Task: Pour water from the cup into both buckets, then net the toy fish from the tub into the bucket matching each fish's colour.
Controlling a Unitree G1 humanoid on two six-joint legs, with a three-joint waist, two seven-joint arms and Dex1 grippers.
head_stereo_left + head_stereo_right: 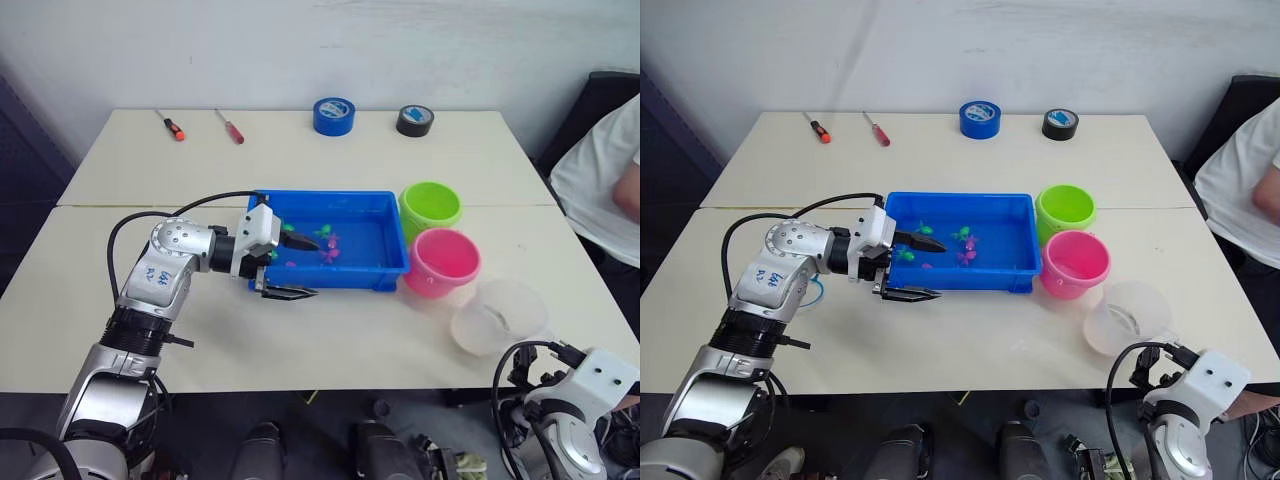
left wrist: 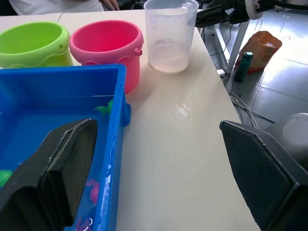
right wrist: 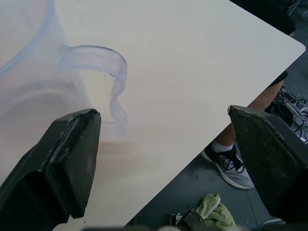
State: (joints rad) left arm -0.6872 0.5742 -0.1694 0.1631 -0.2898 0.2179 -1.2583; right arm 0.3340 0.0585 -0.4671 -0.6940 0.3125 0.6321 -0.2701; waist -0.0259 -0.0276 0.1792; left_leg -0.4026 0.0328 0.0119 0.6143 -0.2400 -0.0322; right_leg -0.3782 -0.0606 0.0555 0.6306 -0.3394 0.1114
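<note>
Left eye view: left gripper (image 1: 298, 265) sits mid-frame at the left end of the blue tub (image 1: 390, 210), jaws wide open, holding nothing. One finger reaches over the tub's water, the other hangs outside the near wall, so the jaws straddle the rim corner. Toy fish (image 1: 328, 248), pink and green, float in the tub's middle, just right of the upper fingertip. Green bucket (image 1: 430, 205) and pink bucket (image 1: 441, 262) stand touching the tub's right end, pink nearer the camera. Cup (image 1: 497, 316) stands lower right of the pink bucket, near it; left wrist view shows a little water in its bottom.

Right gripper (image 3: 159, 159) is at bottom right of frame, off the table edge. Right wrist view shows its jaws wide apart and empty, with the cup's handle (image 3: 108, 77) just ahead between them. So the cup lies dead ahead of the right arm and well apart from the left, which makes the right arm the likely one for any cup grasp; the handle's loop faces those jaws.

Net: can't make one out. Screwdrivers (image 1: 170, 125) and tape rolls (image 1: 333, 115) lie along the table's far edge, well apart from everything else.
</note>
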